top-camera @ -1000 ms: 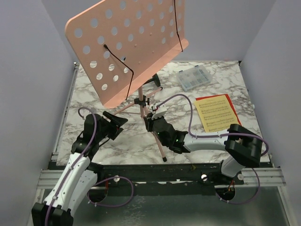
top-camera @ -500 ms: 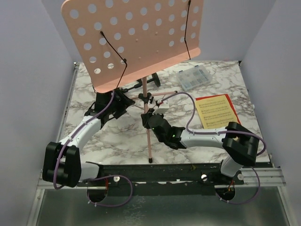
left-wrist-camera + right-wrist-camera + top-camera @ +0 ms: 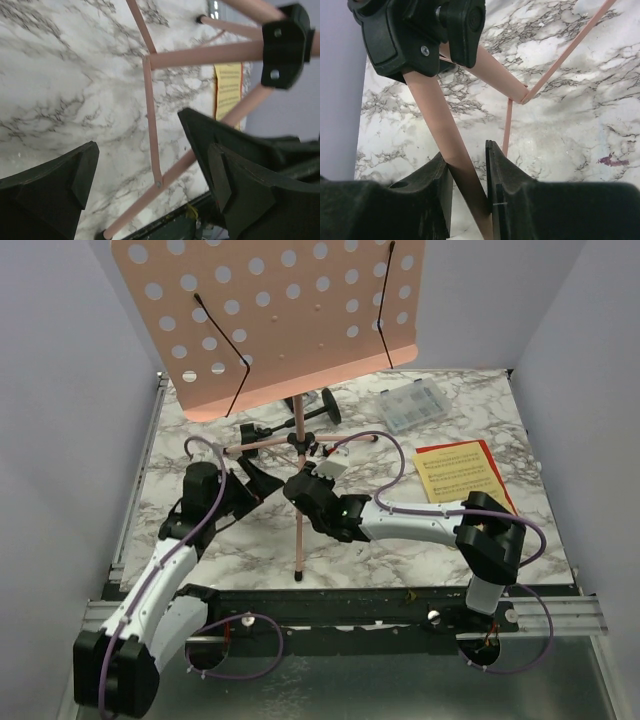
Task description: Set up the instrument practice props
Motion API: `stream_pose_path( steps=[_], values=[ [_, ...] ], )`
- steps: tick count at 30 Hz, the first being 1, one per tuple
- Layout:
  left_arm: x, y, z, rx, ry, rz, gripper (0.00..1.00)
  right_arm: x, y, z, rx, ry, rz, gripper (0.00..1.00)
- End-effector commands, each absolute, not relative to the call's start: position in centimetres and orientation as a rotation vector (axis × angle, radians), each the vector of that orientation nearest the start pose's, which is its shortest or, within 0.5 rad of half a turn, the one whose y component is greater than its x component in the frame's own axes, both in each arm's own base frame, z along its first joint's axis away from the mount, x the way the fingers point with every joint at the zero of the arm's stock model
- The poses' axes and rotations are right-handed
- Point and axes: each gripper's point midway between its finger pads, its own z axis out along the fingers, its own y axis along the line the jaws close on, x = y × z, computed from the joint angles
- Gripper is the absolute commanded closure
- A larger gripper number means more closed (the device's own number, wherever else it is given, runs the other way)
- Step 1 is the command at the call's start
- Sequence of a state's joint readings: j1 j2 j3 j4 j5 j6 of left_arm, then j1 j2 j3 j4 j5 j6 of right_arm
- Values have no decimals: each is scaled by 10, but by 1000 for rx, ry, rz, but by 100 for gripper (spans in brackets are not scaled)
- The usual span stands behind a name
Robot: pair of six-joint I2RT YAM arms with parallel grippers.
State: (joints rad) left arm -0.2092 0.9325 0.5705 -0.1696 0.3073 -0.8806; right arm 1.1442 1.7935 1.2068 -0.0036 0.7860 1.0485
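The pink perforated music stand (image 3: 270,310) stands upright on its thin tripod legs in the middle of the marble table. My right gripper (image 3: 300,492) is shut on the stand's front leg (image 3: 440,115), just below the black collar (image 3: 415,35). My left gripper (image 3: 258,478) hangs wide open to the left of the legs. A pink leg and thin brace (image 3: 152,135) lie between its fingers (image 3: 60,190), touching neither. Yellow and red sheet-music pages (image 3: 460,477) lie flat at the right. The black microphone's round base (image 3: 328,405) shows behind the pole.
A clear plastic compartment box (image 3: 415,405) sits at the back right. The stand's front leg ends near the table's front edge (image 3: 298,575). Grey walls close in the left, right and back sides.
The stand's desk swung from tilted right to upright and faces more squarely. My left gripper opened wide and shifted only slightly. My right gripper shifted left along with the leg.
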Motion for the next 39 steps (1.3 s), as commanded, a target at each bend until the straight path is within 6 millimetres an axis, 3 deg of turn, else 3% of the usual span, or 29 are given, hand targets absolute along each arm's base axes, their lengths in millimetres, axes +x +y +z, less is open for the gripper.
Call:
stream_pose_path(
  steps=[1,5,9,13,16,23,33,36,39],
  values=[
    [217,-166,149,-532,2202,-1235,1,270,378,75,506,2165,444,100],
    [199,-175,159,-398,2135,-1313,4,268,383,83,525,2180,490,100],
    [197,-187,163,-241,2105,-1215,21,266,386,92,551,2170,546,100],
    [196,-202,137,-98,2189,-1028,28,268,385,101,565,2151,559,99],
    [194,-212,128,-43,2170,-998,36,267,385,106,582,2144,588,100],
    [197,-206,105,-99,2172,-925,62,263,383,114,565,2138,633,99],
    [197,-217,94,-91,2196,-975,57,263,392,120,481,2127,684,99],
    [198,-219,89,-87,2221,-960,65,265,394,128,389,2112,669,88],
    [199,-215,81,-113,2242,-934,66,270,383,137,289,2052,658,61]
  ],
)
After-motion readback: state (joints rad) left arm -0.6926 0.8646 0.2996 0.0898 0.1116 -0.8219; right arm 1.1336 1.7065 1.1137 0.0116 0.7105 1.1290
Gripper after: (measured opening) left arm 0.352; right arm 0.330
